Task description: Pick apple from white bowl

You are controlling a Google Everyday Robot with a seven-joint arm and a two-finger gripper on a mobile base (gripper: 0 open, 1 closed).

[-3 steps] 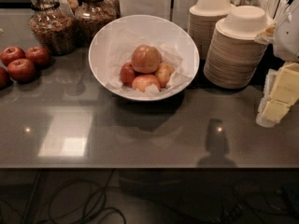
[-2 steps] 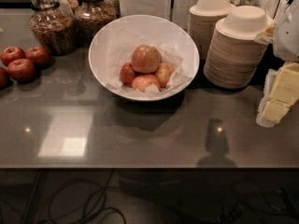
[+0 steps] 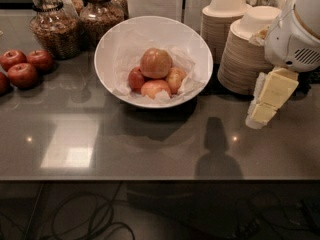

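The white bowl [image 3: 115, 39] stands at the back middle of the grey counter, lined with crumpled white paper. The apple [image 3: 155, 63], the largest, red-orange with a paler blush, rests on top of several smaller apples in the bowl. My gripper [image 3: 260, 113] hangs at the right edge of the view, its pale yellow fingers [image 3: 273, 88] pointing down-left above the counter. It is well to the right of the bowl and a little nearer than it, apart from the apple.
Four dark red apples [image 3: 22, 74] lie at the left edge. Glass jars [image 3: 50, 26] of snacks stand behind them. Two stacks of beige disposable bowls [image 3: 247, 49] stand right of the white bowl, just behind my arm. Cables lie on the floor below the counter edge.
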